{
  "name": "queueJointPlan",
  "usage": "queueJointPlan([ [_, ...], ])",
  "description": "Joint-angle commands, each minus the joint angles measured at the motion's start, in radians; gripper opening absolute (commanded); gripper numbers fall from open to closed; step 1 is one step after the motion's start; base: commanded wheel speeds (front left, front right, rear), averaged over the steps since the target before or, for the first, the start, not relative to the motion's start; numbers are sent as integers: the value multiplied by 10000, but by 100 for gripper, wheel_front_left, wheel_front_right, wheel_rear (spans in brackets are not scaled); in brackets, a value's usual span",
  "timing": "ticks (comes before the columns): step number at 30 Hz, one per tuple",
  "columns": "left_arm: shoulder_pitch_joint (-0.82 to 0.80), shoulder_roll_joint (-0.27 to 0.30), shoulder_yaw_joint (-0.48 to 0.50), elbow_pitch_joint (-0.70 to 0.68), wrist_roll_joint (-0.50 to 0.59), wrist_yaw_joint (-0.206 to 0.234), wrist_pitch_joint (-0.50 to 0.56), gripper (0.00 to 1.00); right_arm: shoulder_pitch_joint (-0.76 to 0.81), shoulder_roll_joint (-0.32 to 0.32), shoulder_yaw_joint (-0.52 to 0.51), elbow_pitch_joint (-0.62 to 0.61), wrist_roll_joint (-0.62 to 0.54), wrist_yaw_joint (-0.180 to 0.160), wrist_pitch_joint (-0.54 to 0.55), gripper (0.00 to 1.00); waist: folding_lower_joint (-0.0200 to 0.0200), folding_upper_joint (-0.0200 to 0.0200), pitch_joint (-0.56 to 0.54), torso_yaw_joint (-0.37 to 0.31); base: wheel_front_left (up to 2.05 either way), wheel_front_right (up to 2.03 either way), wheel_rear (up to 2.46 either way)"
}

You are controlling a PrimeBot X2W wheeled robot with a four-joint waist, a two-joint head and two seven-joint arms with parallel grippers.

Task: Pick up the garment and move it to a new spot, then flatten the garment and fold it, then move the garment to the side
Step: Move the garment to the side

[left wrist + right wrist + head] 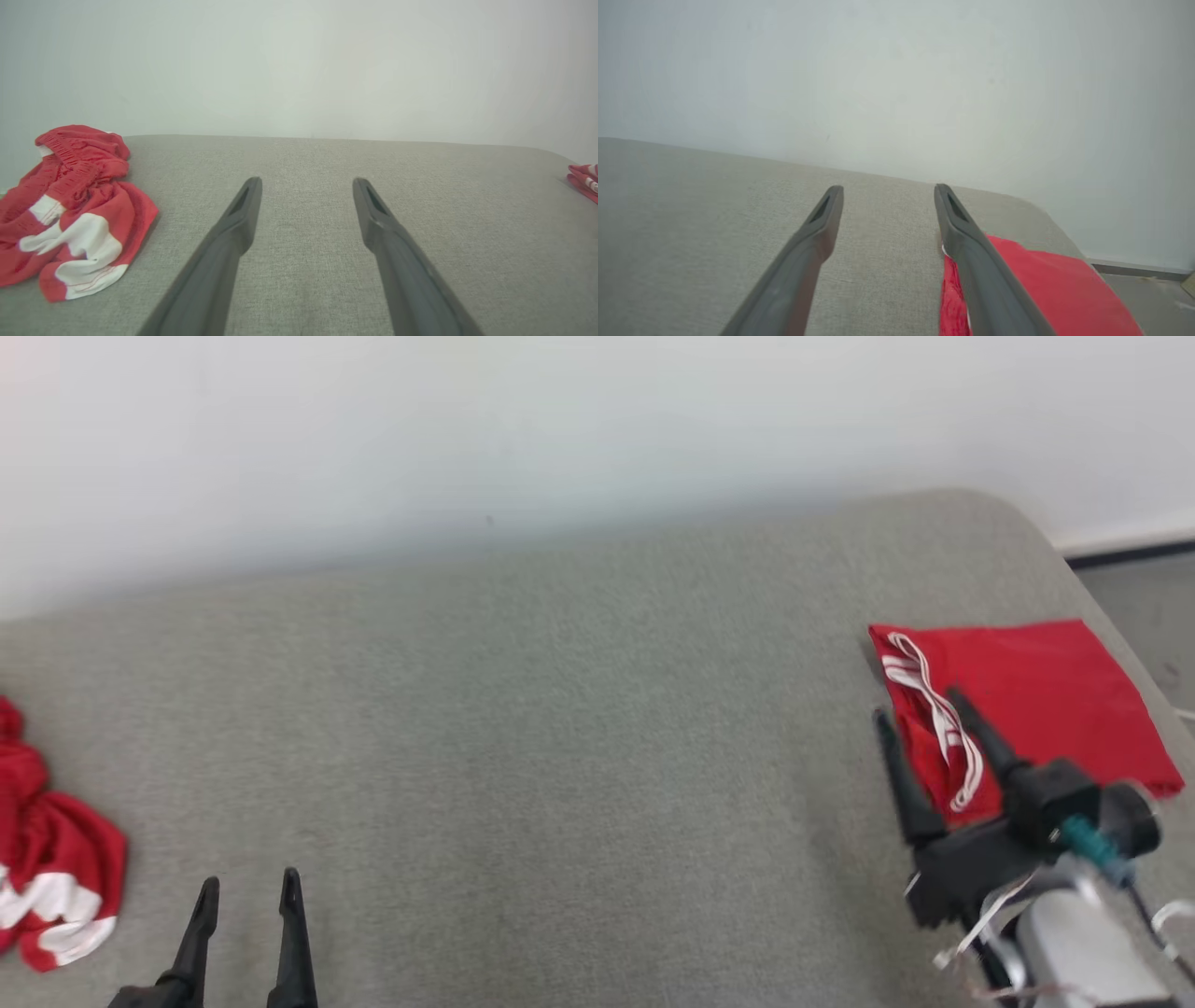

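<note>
The folded red garment (1046,700) lies flat at the right edge of the grey padded surface (560,709), near its far right corner, with its white trim (920,681) along the fold that faces the centre. The right gripper (918,707) stands wide open and holds nothing; in the right wrist view one finger lies over the garment's near fold while the other is over bare upholstery. The left gripper (250,879) is equally wide open and empty, positioned near the front edge toward the left. A crumpled red-and-white garment (56,868) sits at the left edge, well apart from the folded one. By the look of it, the cloth is light, soft and limp: it offers no stiffness, sags when lifted and unfolds if taken by a single layer. For any further move, grip through all layers at the trimmed fold, where the material is thickest, and slide rather than lift. The fold sits close to the right edge, so a push outward risks a fall.
</note>
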Motion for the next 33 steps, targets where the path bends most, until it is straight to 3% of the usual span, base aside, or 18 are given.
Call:
queueJointPlan([
  [1, 213, 0, 49, 49, 1, -6, 0, 100, 311, 115, -9, -197, -89, -29, -33, 100, 4, 2, -800, 688, 0, 0, 0],
  [16, 1015, -34, -30, -47, 96, 42, 0, 100, 3225, 1919, -1756, -1905, -796, -29, -23, 100, 4, 2, -1295, 939, 0, 0, 0],
  [33, 951, -37, -243, -46, -260, 195, 0, 100, 3426, 2316, -1918, -2096, -770, -29, -22, 100, 4, 2, -1293, 730, 0, 0, 0],
])
